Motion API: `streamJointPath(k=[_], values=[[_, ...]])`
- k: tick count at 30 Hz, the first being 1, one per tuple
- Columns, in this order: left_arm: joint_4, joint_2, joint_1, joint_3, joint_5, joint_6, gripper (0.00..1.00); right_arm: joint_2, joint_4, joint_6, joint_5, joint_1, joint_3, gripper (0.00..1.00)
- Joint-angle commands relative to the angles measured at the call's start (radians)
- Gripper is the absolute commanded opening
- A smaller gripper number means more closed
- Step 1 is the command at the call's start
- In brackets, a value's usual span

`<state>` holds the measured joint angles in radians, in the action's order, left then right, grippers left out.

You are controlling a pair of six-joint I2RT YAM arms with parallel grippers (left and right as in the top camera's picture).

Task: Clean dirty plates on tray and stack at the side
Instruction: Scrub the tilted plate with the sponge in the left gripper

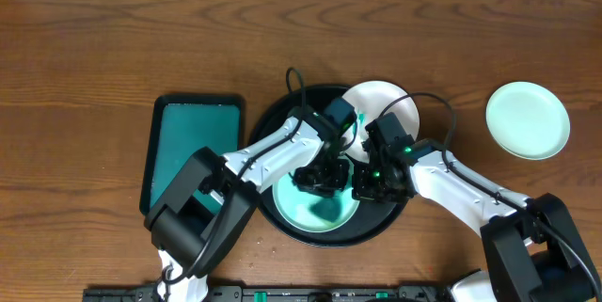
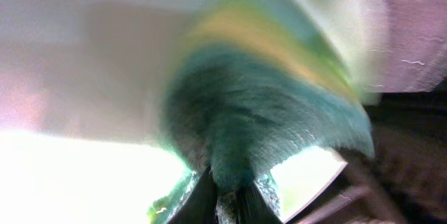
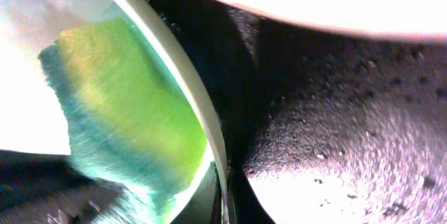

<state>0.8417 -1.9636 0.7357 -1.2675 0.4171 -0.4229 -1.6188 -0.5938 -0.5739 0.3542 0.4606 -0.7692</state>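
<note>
Both arms bend inward over the black tray (image 1: 376, 230), the left gripper (image 1: 320, 178) clamping a sponge (image 2: 265, 112) on the smeared plate (image 1: 320, 214), the right gripper (image 1: 370, 184) at its rim, grip unclear.

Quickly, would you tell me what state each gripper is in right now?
Left gripper: closed, holding the sponge.
Right gripper: apparently closed on the plate at its rim.

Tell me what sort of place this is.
Probably a robot test bench, not a real kitchen: a wood-grain tabletop, a round black tray holding a smeared plate being scrubbed with a sponge, and a clean plate set aside.
</note>
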Motion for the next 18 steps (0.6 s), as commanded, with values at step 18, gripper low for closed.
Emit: streamJointPath(k=[18], values=[[0.177, -0.048, -0.017, 0.049, -0.898, -0.408, 0.07, -0.027, -0.012, -0.004, -0.051, 0.005, 0.014, 0.01]])
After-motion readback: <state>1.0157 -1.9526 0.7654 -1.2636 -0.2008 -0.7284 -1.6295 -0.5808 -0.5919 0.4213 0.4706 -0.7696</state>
